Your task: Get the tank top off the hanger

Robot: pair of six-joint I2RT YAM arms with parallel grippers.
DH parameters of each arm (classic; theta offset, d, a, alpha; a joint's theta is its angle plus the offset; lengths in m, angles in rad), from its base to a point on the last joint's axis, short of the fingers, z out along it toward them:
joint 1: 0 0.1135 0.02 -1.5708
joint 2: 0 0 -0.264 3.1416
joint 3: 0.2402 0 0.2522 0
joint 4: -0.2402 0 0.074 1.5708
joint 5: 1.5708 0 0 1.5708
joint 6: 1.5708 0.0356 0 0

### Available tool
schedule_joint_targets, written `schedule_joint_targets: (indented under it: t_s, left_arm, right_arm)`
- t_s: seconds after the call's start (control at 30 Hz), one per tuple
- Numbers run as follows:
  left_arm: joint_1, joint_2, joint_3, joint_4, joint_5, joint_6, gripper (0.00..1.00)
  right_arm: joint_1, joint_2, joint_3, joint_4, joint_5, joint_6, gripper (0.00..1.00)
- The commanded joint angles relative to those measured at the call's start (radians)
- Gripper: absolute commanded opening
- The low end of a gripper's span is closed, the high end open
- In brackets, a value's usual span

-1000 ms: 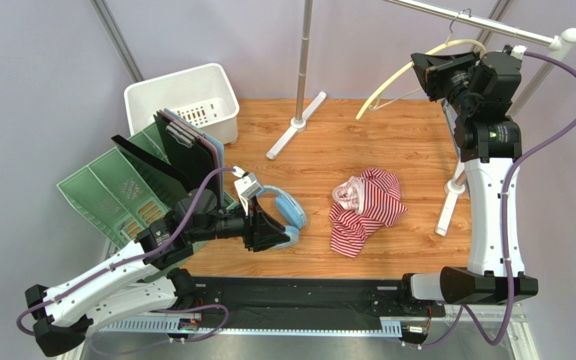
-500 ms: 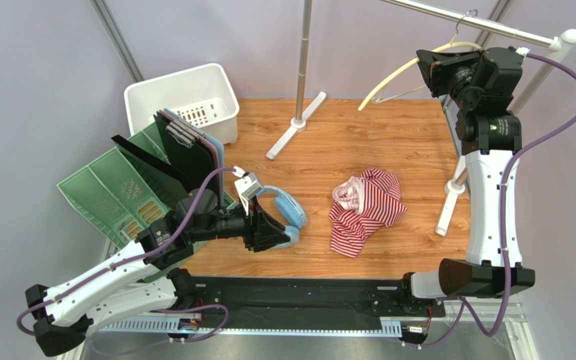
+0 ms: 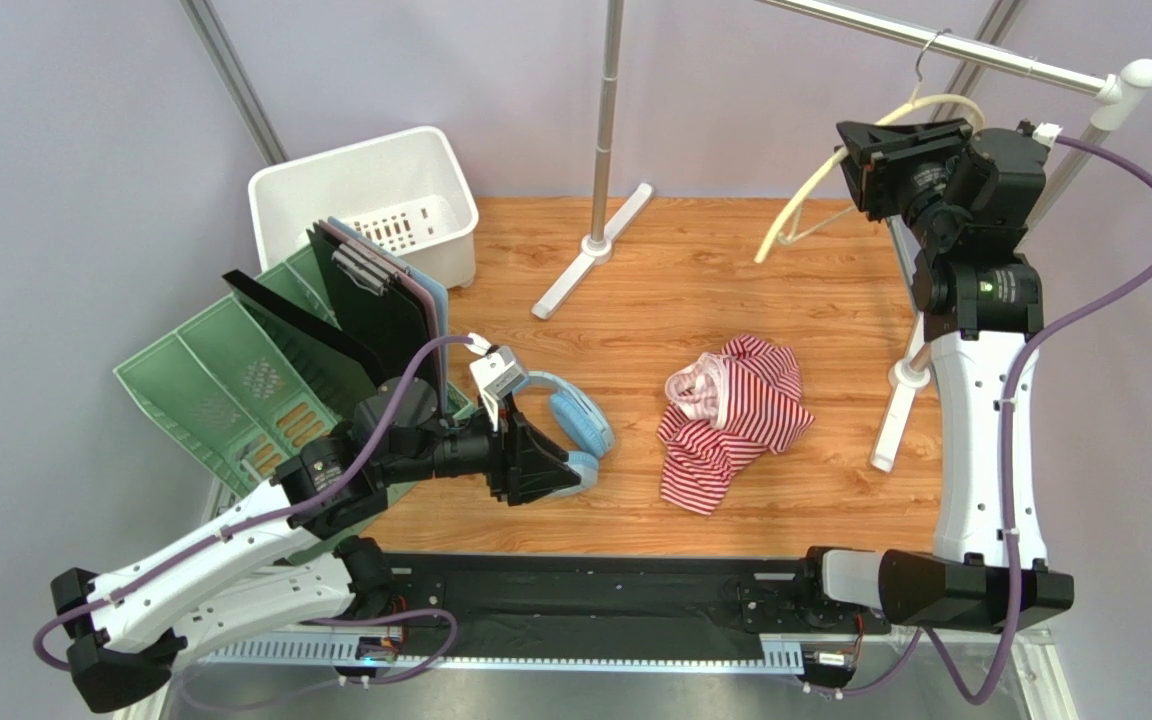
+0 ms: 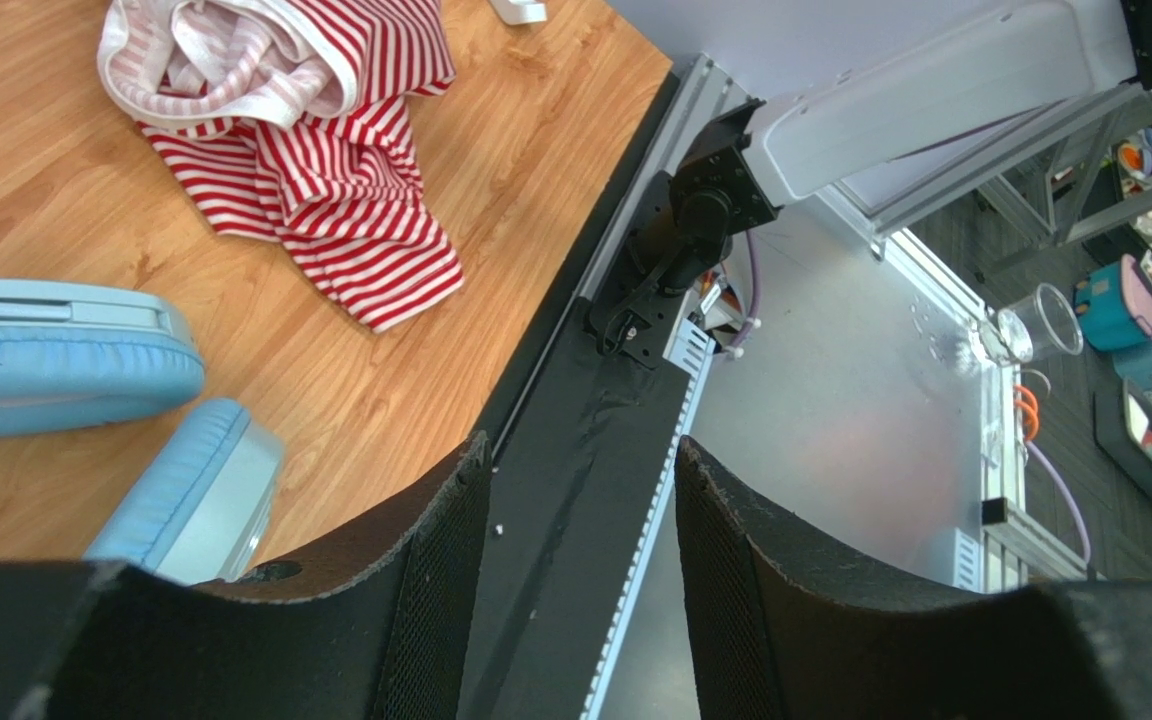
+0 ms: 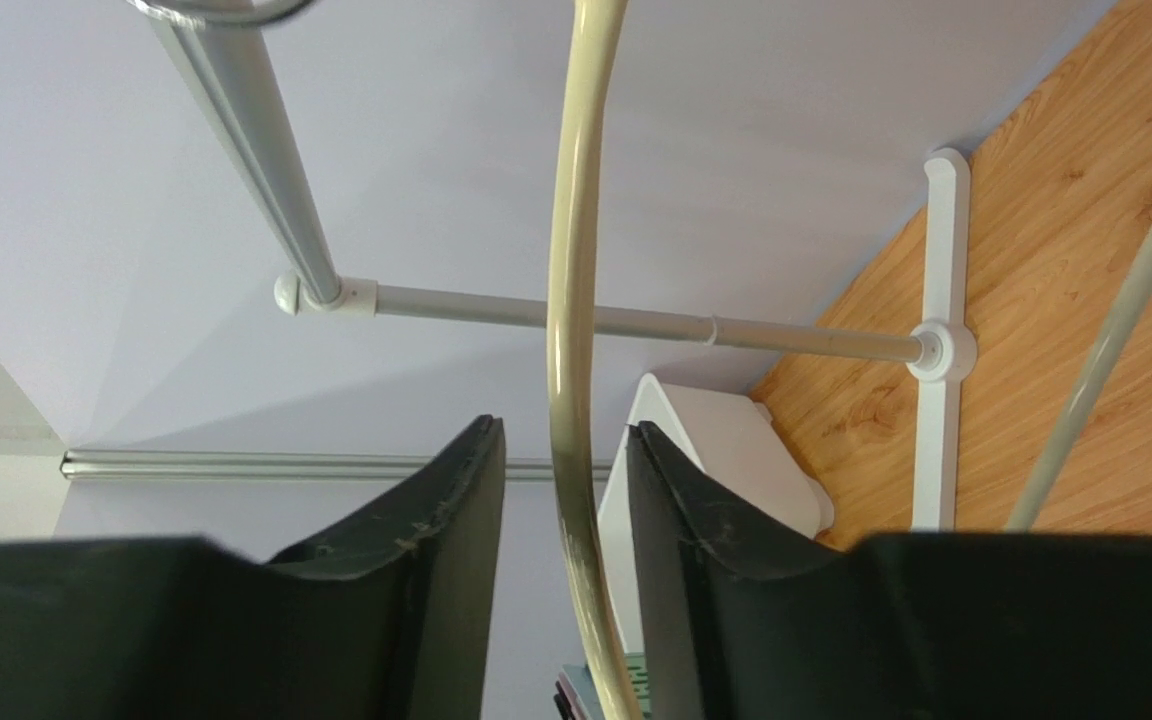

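The red-and-white striped tank top (image 3: 732, 413) lies crumpled on the wooden table, off the hanger; it also shows in the left wrist view (image 4: 312, 135). The cream hanger (image 3: 920, 105) hangs bare by its grey hook (image 3: 923, 45) from the silver rail. My right gripper (image 3: 850, 162) is raised beside it. In the right wrist view the hanger's arm (image 5: 575, 300) runs between the jaws of the right gripper (image 5: 564, 428), with a gap on each side. My left gripper (image 3: 579, 473) is open and empty, well above the table near its front edge, left of the tank top (image 4: 582, 446).
Blue headphones (image 3: 575, 420) lie right by the left gripper. A green file rack (image 3: 222, 375) with dark folders and a white basket (image 3: 372, 203) stand at the left. The clothes rack's rail (image 3: 988, 57), pole (image 3: 608, 120) and feet (image 3: 590, 252) stand at the back and right.
My right gripper has moved right and a little down with the hanger between its jaws; the hanger's free end has swung right. The left arm and the tank top have not moved.
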Motion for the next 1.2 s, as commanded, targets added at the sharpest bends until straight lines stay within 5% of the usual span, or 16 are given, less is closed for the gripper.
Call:
schedule_joint_targets:
  t_s: [0.0, 0.27, 0.43, 0.6, 0.93, 1.17]
  left_arm:
    - [-0.004, 0.001, -0.001, 0.005, -0.004, 0.011, 0.56]
    - [-0.004, 0.025, 0.010, 0.009, 0.002, 0.017, 0.60]
    - [-0.004, 0.036, 0.013, 0.019, 0.008, 0.020, 0.60]
    - [-0.004, 0.068, 0.030, 0.022, 0.005, 0.036, 0.61]
    - [-0.004, 0.129, 0.048, 0.068, 0.017, 0.037, 0.61]
    - [-0.009, 0.108, 0.030, 0.083, 0.031, -0.001, 0.61]
  right_arm:
    - [-0.004, -0.043, -0.036, 0.002, -0.048, -0.095, 0.49]
    - [-0.004, -0.149, -0.067, -0.152, -0.071, -0.365, 0.89]
    - [-0.004, -0.296, -0.136, -0.302, -0.001, -0.595, 0.97]
    - [-0.004, -0.573, -0.404, -0.407, 0.113, -0.698, 1.00]
    - [-0.004, -0.849, -0.852, -0.405, 0.084, -0.514, 1.00]
    - [-0.004, -0.839, -1.136, -0.213, 0.045, -0.281, 1.00]
